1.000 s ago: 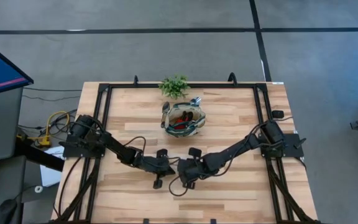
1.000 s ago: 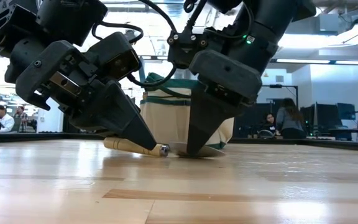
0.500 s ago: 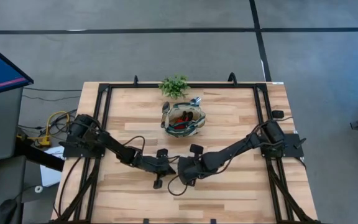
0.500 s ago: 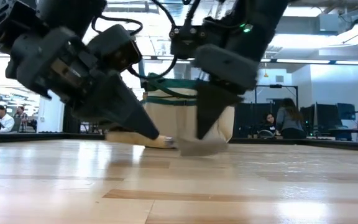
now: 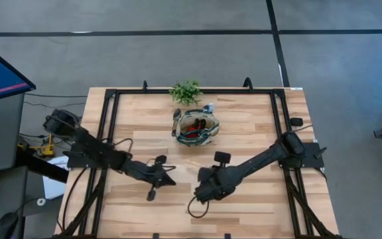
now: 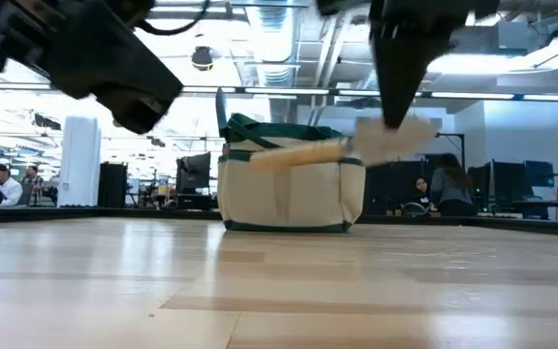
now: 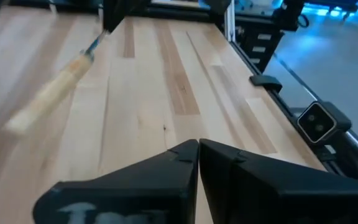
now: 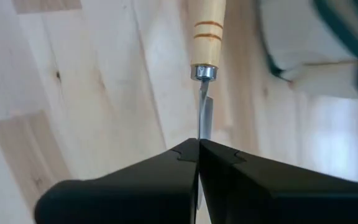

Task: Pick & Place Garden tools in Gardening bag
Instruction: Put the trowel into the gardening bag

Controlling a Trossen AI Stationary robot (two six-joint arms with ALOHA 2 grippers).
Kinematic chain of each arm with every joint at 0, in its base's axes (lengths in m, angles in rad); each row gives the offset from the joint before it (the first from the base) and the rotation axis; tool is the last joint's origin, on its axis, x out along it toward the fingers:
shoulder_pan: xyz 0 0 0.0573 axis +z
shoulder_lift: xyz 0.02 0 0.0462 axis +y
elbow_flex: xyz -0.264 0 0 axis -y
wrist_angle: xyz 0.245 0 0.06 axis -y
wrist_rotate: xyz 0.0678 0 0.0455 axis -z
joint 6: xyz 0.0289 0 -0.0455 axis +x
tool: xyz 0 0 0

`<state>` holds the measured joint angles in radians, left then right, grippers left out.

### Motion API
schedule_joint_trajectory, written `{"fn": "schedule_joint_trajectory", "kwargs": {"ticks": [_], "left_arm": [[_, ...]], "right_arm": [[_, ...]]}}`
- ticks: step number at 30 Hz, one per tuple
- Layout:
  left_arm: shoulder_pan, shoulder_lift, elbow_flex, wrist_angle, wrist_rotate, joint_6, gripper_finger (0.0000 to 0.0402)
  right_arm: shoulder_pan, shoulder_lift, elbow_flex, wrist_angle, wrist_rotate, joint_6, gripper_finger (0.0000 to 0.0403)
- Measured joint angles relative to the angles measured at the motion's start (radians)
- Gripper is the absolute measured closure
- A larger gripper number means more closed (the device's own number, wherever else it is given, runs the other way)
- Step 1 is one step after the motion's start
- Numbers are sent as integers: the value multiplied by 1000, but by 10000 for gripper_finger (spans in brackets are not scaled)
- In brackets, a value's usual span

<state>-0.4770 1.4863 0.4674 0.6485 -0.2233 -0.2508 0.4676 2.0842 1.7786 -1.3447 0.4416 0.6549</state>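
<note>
- The room behind is an open office with monitors, ceiling lights and a few people seated at desks far off; the work happens on a pale wooden worktop [image 5: 244, 199] framed by black rails.
- The gardening bag [image 5: 197, 128] stands near the middle of the worktop's far edge, tan with green trim, its mouth open upward; red and dark tools lie inside it, and a silver tool sticks up at its rim.
- Just behind the bag, at the far edge, sits a small leafy green plant [image 5: 186, 91].
- The right gripper [image 8: 199, 144] hovers over the middle of the worktop, clenched on the metal blade of a trowel [image 8: 207, 31]; the light wooden handle juts out ahead of the fingers.
- From table height the trowel [image 6: 342, 148] hangs clear of the wood, roughly level, in front of the bag [image 6: 289, 184].
- The left gripper [image 7: 199, 146] is off toward the left side of the worktop, above the surface, its fingers pressed together on nothing.
- The two grippers are apart, with bare wood between them.
</note>
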Motion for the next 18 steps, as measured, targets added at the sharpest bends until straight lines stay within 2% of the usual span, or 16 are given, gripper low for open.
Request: {"fn": "schedule_joint_trajectory", "kwargs": {"ticks": [6,12,18], "left_arm": [[-35,-130,-90,-2,-61,-19,399],[-40,-181,-139,-4,-92,-45,399],[-40,-185,-146,-2,-92,-46,399]], "right_arm": [[15,-3,157,-230,5,25,402],[-19,-21,248,-233,4,-104,402],[-60,-33,255,-215,6,-135,402]]}}
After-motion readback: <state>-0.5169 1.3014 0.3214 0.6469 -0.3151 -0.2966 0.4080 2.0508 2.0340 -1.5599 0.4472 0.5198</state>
